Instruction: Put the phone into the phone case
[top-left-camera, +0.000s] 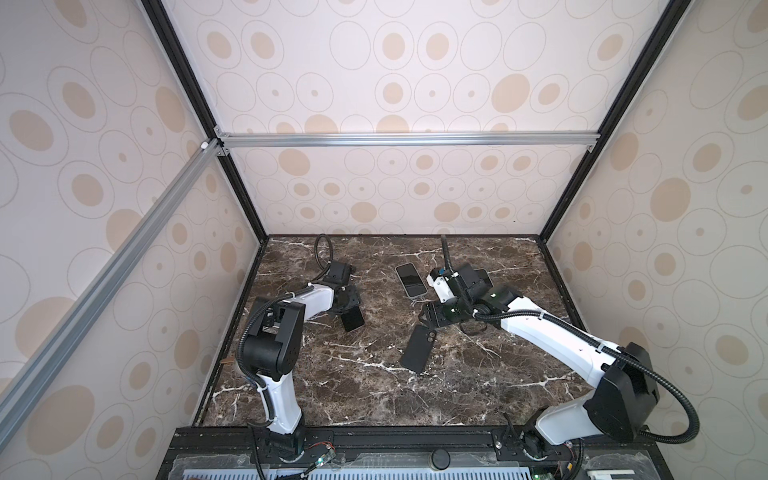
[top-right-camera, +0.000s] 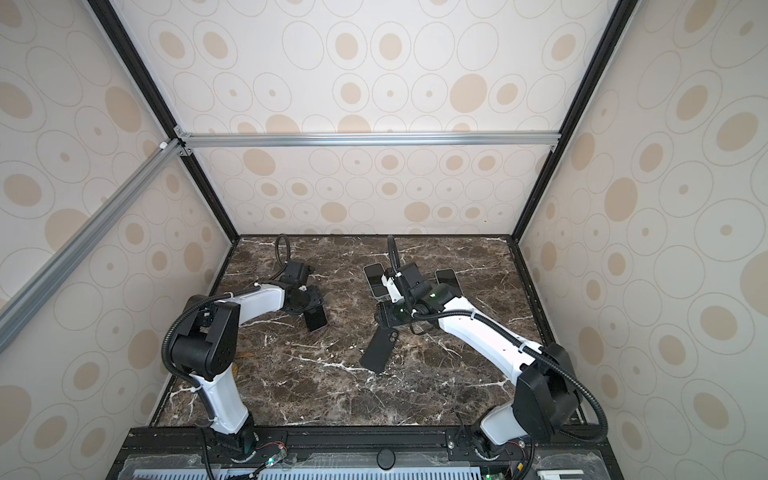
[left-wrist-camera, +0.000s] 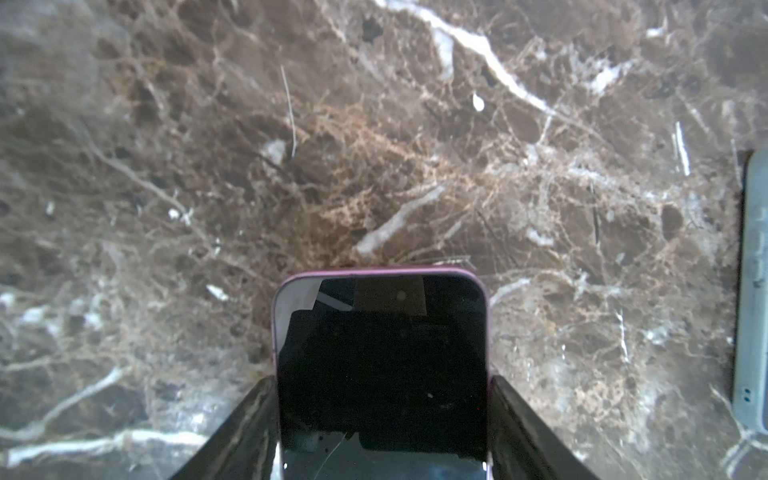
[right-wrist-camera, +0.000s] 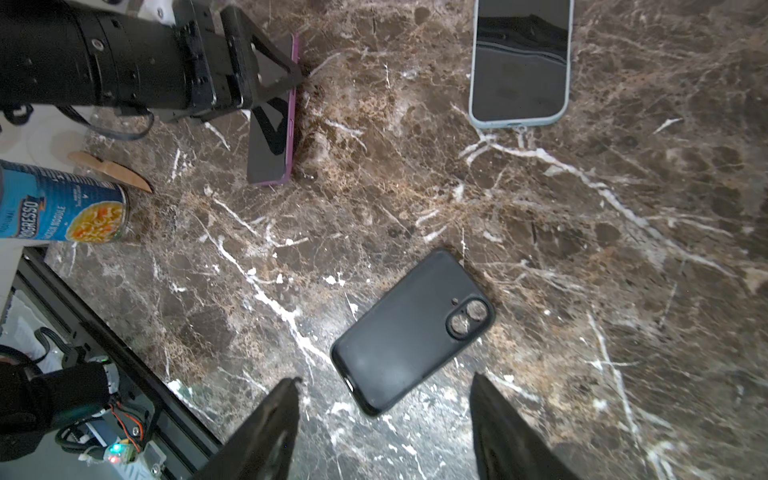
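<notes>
My left gripper (left-wrist-camera: 380, 415) is shut on the phone (left-wrist-camera: 380, 353), which has a dark screen and a purple rim. A finger presses on each long side, and the phone sticks out over the marble in both top views (top-left-camera: 352, 318) (top-right-camera: 315, 319). The right wrist view shows the phone (right-wrist-camera: 272, 137) tilted, with one edge at the table. The black phone case (right-wrist-camera: 411, 328) lies back up at the table's middle (top-left-camera: 417, 348) (top-right-camera: 379, 348), its camera cutout showing. My right gripper (right-wrist-camera: 386, 376) hovers open high above the case, with nothing between its fingers (top-left-camera: 428, 320).
A second phone in a pale blue-grey case (top-left-camera: 410, 280) (right-wrist-camera: 519, 62) lies face up at the back. Another dark phone (top-right-camera: 448, 279) lies behind the right arm. A soup can (right-wrist-camera: 62, 203) and a wooden knife (right-wrist-camera: 110, 170) are near the left edge of the table.
</notes>
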